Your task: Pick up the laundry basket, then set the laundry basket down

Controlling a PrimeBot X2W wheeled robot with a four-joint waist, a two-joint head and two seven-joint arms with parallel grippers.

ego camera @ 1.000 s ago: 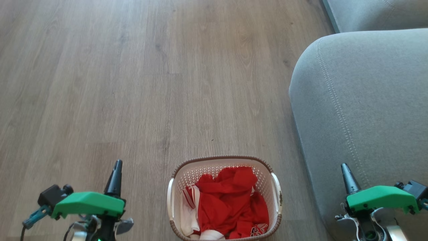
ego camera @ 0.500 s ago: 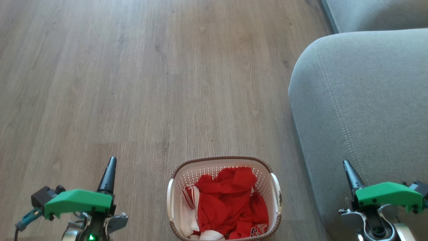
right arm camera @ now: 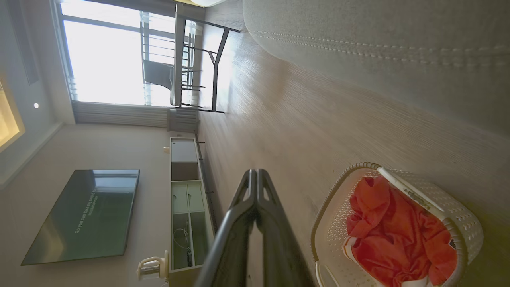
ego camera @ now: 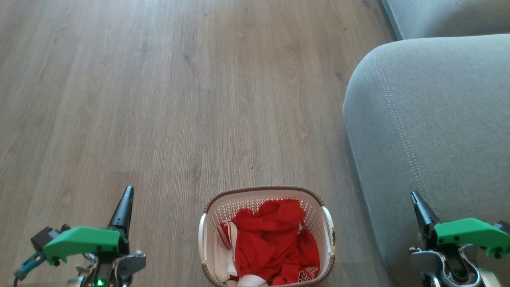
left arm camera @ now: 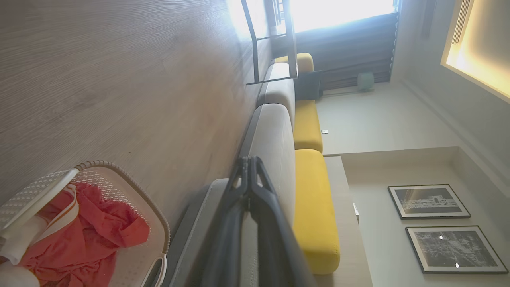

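Observation:
The laundry basket (ego camera: 266, 193), white lattice plastic with a brown woven rim, stands on the wood floor at the bottom centre of the head view. Red and white clothes (ego camera: 275, 243) fill it. The basket (left arm camera: 131, 187) also shows at the lower left of the left wrist view, and the basket (right arm camera: 462, 223) at the lower right of the right wrist view. My left gripper (ego camera: 127, 190) is shut and empty, well to the basket's left. Shut and empty too, my right gripper (ego camera: 415, 196) hangs beside the sofa arm, to the basket's right. Both pairs of fingers meet at the tips (left arm camera: 250, 159) (right arm camera: 255, 172).
A grey sofa arm (ego camera: 430, 119) bulges close to the basket's right side. Bare wood floor (ego camera: 179, 99) stretches ahead and to the left. The wrist views show yellow sofa cushions (left arm camera: 308, 123), a black metal frame (right arm camera: 199, 67) by the window, a TV (right arm camera: 83, 215) and a low cabinet (right arm camera: 187, 199).
Both grippers have drifted outward, away from the basket: the left one to the left, the right one to the right. The basket has not moved.

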